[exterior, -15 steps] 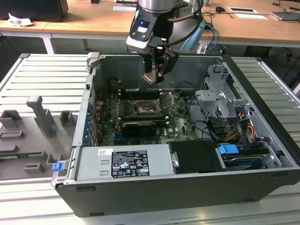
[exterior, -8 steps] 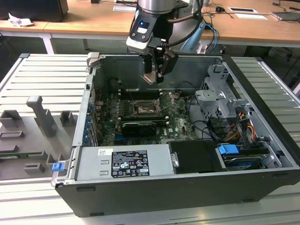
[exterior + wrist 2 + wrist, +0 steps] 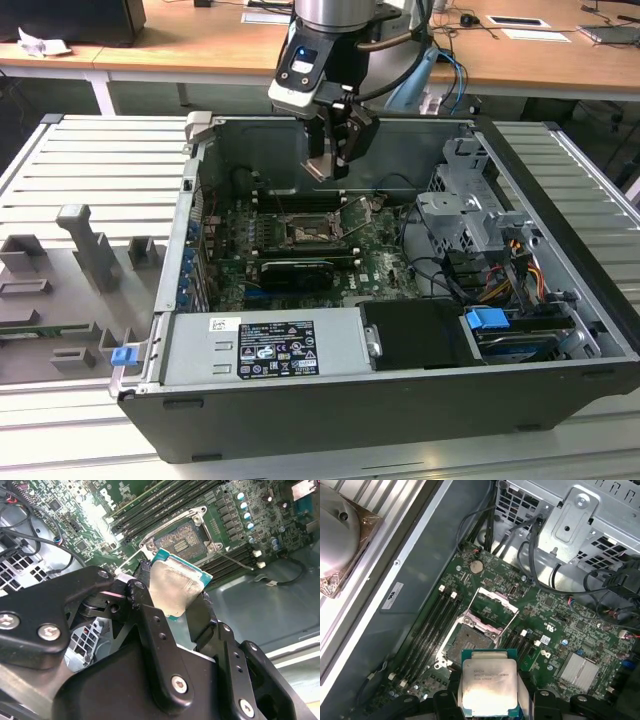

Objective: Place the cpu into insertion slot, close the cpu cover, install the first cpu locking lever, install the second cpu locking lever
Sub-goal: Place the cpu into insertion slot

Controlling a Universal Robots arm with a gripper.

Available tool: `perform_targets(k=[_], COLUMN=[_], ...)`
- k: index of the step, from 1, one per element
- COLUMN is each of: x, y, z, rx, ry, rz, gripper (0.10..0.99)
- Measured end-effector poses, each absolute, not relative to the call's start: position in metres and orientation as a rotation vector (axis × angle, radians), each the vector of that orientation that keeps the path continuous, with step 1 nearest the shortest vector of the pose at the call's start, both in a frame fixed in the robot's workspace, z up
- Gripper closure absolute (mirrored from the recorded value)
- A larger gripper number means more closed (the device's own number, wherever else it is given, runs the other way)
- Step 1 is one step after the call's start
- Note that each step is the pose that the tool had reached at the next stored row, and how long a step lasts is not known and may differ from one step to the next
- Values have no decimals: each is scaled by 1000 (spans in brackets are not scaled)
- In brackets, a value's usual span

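Jaws: closed on the cpu (image 3: 175,587), pinching its edges.
Position: hung above the insertion slot (image 3: 470,641), not touching it.
Cover: the cpu cover (image 3: 496,604) stood swung open.
Care: the cpu likely needed squaring to the insertion slot, kept level and set down gently.

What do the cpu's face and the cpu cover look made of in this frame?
cpu: pale silvery metal face with a matte finish and soft glare, set on a thin green base, likely circuit-board laminate. cpu cover: bare bright sheet metal, probably steel, seen as a thin stamped frame that glints along its edges.
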State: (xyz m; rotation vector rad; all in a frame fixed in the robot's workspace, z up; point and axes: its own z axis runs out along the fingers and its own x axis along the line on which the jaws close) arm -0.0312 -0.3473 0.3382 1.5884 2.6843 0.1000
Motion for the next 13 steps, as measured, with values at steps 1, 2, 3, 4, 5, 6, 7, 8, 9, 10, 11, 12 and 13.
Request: perform_targets(k=[1, 2, 3, 4, 5, 6, 7, 8, 9, 10, 11, 12, 13], x=[-31, -31, -31, -31, -31, -31, -31, -31, -31, -31, -31, -31, -31], y=[-347, -347, -347, -347, -347, -347, -347, -347, -347, -347, -347, -347, -347], z=[338, 338, 338, 337, 337, 337, 337, 336, 336, 336, 335, 335, 335], rx=[1595, 1599, 1604, 1611, 1621, 1624, 1629, 1637, 1647, 1661, 1671, 1676, 1682], ry=[2680, 2678, 2675, 2670, 2664, 2662, 2659, 2654, 2647, 2638, 2631, 2628, 2624], rz=[100, 100, 100, 100, 100, 100, 99, 99, 99, 99, 99, 99, 99], gripper=[557, 557, 557, 557, 557, 557, 557, 557, 557, 557, 557, 557, 557])
